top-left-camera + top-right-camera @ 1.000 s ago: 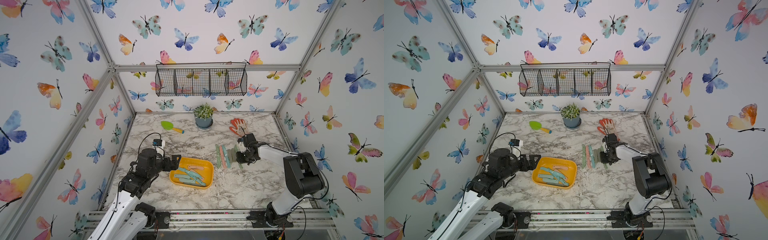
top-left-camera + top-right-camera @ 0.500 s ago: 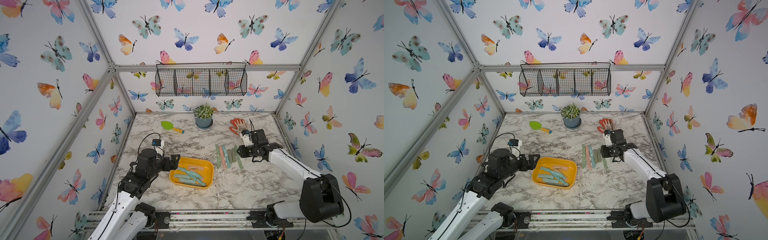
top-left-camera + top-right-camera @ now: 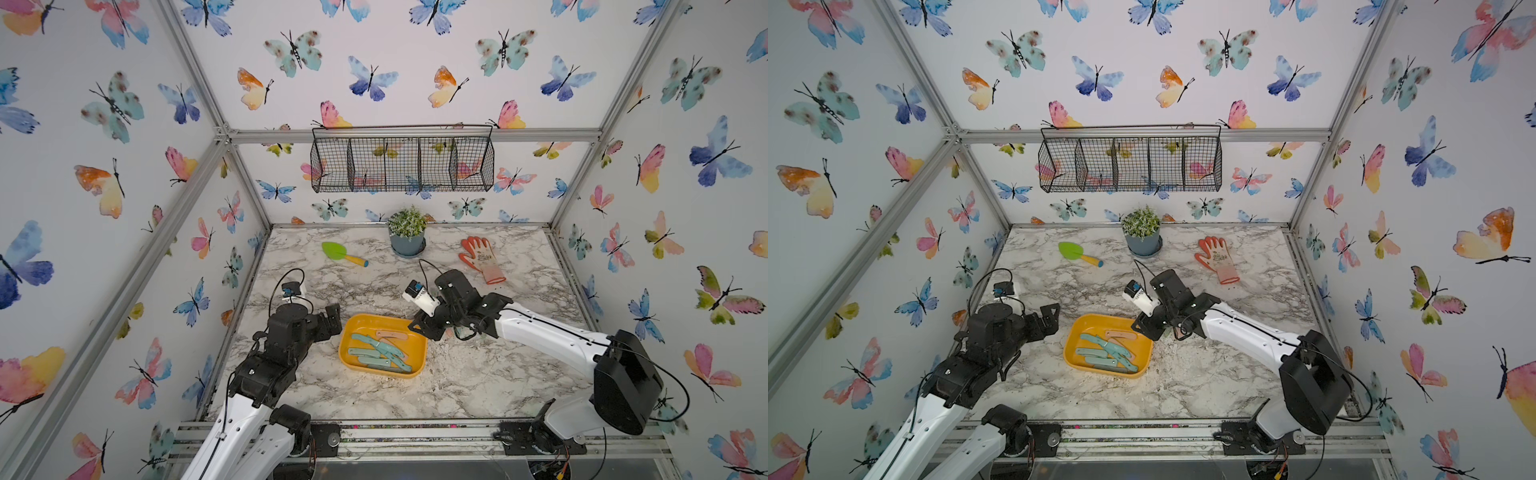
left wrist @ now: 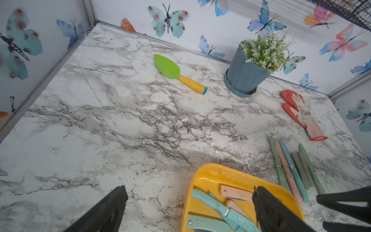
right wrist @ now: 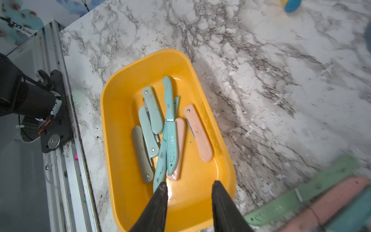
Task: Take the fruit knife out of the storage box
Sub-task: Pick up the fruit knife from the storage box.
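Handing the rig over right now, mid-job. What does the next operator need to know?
Grippers: left gripper open and empty beside the storage box; right gripper open and empty over its rim.
Done: a row of knives lies on the table beside the box.
Left: several loose knives lie in the box, none gripped; lift them out.
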Motion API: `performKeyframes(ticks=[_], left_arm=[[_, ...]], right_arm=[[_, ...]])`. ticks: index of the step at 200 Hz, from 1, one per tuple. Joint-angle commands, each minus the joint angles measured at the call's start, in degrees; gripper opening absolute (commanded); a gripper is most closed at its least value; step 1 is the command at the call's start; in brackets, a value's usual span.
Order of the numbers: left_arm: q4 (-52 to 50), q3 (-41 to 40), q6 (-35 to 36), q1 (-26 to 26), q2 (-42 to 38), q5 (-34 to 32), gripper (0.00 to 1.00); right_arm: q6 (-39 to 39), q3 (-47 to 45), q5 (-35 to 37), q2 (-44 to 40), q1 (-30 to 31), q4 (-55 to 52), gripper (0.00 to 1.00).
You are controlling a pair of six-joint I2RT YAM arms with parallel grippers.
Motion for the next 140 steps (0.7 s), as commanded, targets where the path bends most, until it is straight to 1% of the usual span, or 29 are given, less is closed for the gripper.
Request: performKeyframes(ticks=[1, 40, 70, 97, 140], left_arm=[[-0.68, 0.75, -1.48, 0.16, -2.15, -5.41, 0.98], [-0.94, 1.0, -1.65, 0.16, -2.12, -5.75, 0.98], [-1.11, 1.1, -1.69, 0.25, -2.17, -5.88, 0.99], [-1.07, 1.02, -1.72, 0.25, -2.66, -6.04, 0.98], [-1.11, 1.09, -1.71, 0.25, -2.69, -5.77, 0.99]], right_arm=[[-1.81, 3.83, 2.28, 4.9, 3.9, -0.34, 0.4], [-1.17, 12.04, 7.91, 15.58, 9.42, -3.86, 0.39], [-0.15, 18.31, 11.22, 22.88, 12.05, -7.51, 0.39], [1.22, 21.73, 13.64, 26.61, 12.79, -9.42, 0.38], [1.69, 24.77, 16.04, 29.71, 13.22, -12.12, 0.38]])
